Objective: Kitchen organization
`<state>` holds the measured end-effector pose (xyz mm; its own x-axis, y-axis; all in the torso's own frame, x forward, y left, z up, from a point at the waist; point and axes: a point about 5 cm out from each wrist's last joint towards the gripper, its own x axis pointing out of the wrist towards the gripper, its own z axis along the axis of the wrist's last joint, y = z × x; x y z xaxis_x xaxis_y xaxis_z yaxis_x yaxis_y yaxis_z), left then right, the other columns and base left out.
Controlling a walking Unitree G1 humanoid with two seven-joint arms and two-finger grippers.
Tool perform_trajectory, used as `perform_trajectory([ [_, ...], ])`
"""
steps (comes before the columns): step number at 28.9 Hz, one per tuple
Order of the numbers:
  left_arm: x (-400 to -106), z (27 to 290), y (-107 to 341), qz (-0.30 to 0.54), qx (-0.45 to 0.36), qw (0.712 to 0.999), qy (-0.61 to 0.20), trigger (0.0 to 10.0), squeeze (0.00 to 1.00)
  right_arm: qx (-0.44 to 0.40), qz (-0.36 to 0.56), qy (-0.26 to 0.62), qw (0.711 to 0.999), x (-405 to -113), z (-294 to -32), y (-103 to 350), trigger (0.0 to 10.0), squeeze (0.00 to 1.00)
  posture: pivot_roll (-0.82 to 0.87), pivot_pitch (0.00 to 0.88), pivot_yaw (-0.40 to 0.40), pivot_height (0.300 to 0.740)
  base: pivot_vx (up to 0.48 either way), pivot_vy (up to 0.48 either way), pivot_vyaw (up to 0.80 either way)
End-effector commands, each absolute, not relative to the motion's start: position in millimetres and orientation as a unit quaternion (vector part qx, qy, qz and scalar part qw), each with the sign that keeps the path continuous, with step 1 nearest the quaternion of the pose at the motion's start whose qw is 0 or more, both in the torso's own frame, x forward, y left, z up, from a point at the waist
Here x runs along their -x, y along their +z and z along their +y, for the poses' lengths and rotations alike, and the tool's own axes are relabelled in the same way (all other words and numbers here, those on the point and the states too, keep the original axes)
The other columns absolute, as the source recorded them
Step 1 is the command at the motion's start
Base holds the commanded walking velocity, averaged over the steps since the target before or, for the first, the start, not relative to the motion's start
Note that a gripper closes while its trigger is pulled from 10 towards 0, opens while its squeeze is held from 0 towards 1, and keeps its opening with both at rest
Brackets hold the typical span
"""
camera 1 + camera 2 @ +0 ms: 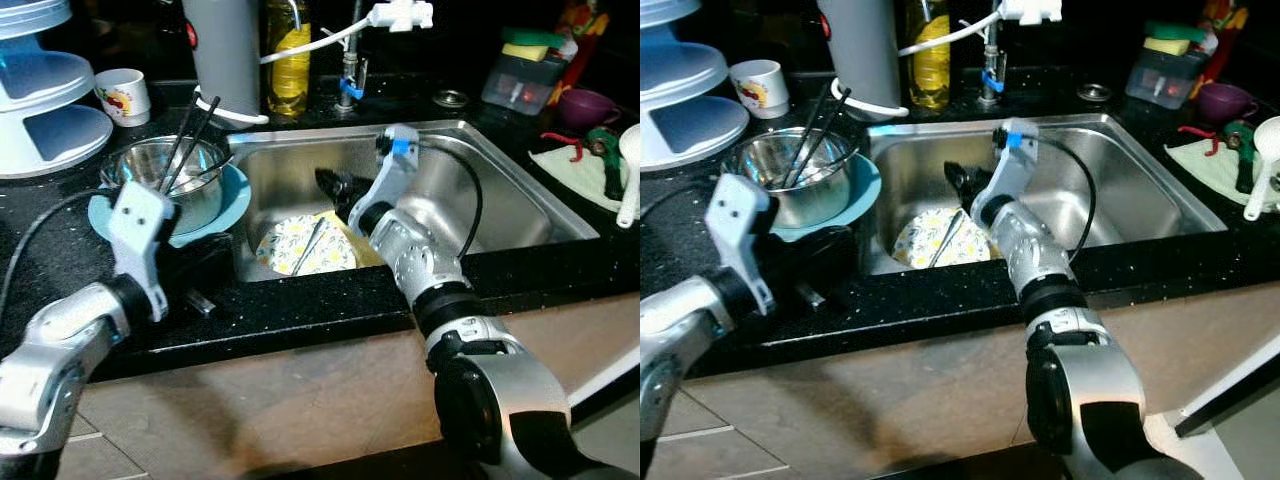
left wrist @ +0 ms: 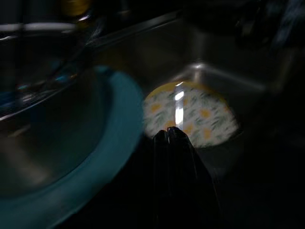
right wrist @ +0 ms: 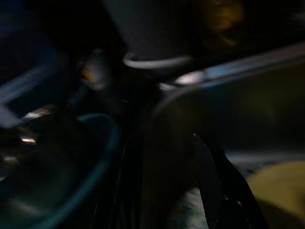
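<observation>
1. Countertop [image 1: 300,310] first, black and speckled: at its far left a white tiered rack [image 1: 40,100], with a small printed cup [image 1: 124,96] just beside it.
2. Next along, a steel bowl [image 1: 165,175] sits in a blue plate [image 1: 235,200], dark chopsticks [image 1: 190,135] leaning out of the bowl.
3. Left gripper [image 2: 170,136] is low over the counter edge, just beside the blue plate, its fingers pressed together and holding nothing, pointing toward the sink.
4. Into the steel sink [image 1: 500,190]: a floral plate [image 1: 305,245] lies on the bottom at the near left, a utensil [image 1: 308,245] resting across it.
5. Right gripper [image 1: 335,187] is held level over the sink, well above that plate; whether its fingers are spread, I cannot tell.
6. Far right: sponges in a tray [image 1: 530,65], a purple cup [image 1: 585,105].
</observation>
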<state>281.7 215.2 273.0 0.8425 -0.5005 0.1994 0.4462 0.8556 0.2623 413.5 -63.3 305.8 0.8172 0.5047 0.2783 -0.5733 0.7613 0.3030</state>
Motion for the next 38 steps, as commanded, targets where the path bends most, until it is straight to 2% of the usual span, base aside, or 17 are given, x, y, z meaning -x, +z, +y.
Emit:
perform_trajectory([
  [1, -277, 227, 277, -0.14, -0.114, 0.957, -0.227, 10.0, 0.0, -0.192, -0.095, 0.309, 0.927, -411, -55, 311, 10.0, 0.0, 0.08, 0.239, -0.031, 0.74, 0.0, 0.0, 0.0],
  [2, -274, 235, 279, -0.141, -0.117, 0.959, -0.215, 10.0, 0.0, -0.193, -0.1, 0.32, 0.922, -409, -51, 313, 10.0, 0.1, 0.08, 0.239, -0.031, 0.74, 0.0, 0.0, 0.0],
  [3, -273, 241, 281, -0.144, -0.119, 0.961, -0.206, 10.0, 0.0, -0.194, -0.107, 0.332, 0.917, -407, -46, 316, 10.0, 1.0, 0.08, 0.239, -0.036, 0.74, 0.0, 0.0, 0.0],
  [11, -268, 254, 283, -0.137, -0.118, 0.964, -0.196, 10.0, 0.0, -0.182, -0.157, 0.417, 0.877, -390, -9, 332, 10.0, 1.0, 0.09, 0.234, -0.039, 0.74, 0.0, 0.0, 0.0],
  [19, -268, 254, 279, -0.136, -0.107, 0.964, -0.204, 10.0, 0.0, -0.17, -0.178, 0.432, 0.867, -384, 6, 334, 10.0, 1.0, 0.09, 0.226, -0.039, 0.74, 0.0, 0.0, 0.0],
  [20, -268, 254, 279, -0.136, -0.108, 0.963, -0.205, 10.0, 0.0, -0.148, -0.188, 0.429, 0.871, -383, 8, 334, 10.0, 0.07, 0.09, 0.225, -0.042, 0.74, 0.0, 0.0, 0.0],
  [21, -266, 255, 282, -0.142, -0.097, 0.962, -0.21, 10.0, 0.0, -0.111, -0.21, 0.408, 0.882, -384, 7, 333, 10.0, 0.0, 0.09, 0.222, -0.045, 0.74, 0.0, 0.0, 0.0],
  [23, -264, 256, 285, -0.147, -0.084, 0.962, -0.214, 10.0, 0.0, -0.092, -0.222, 0.393, 0.888, -385, 6, 333, 10.0, 0.0, 0.09, 0.222, -0.045, 0.74, 0.0, 0.0, 0.0],
  [26, -264, 275, 281, -0.109, -0.134, 0.971, -0.168, 10.0, 0.0, -0.043, -0.24, 0.397, 0.885, -383, 9, 330, 10.0, 0.0, 0.1, 0.216, -0.05, 0.74, 0.0, 0.0, 0.0],
  [31, -261, 287, 285, -0.118, -0.123, 0.973, -0.154, 10.0, 0.0, -0.013, -0.248, 0.403, 0.881, -381, 12, 325, 10.0, 0.0, 0.1, 0.215, -0.054, 0.74, 0.0, 0.0, 0.0],
  [35, -260, 283, 281, -0.115, -0.101, 0.973, -0.174, 10.0, 0.0, -0.007, -0.239, 0.415, 0.878, -380, 18, 317, 10.0, 0.0, 0.1, 0.217, -0.054, 0.74, 0.0, 0.0, 0.0],
  [38, -260, 263, 275, -0.124, -0.062, 0.963, -0.232, 10.0, 0.0, 0.001, -0.23, 0.429, 0.874, -377, 26, 311, 10.0, 0.0, 0.1, 0.229, -0.053, 0.74, 0.0, 0.0, 0.0],
])
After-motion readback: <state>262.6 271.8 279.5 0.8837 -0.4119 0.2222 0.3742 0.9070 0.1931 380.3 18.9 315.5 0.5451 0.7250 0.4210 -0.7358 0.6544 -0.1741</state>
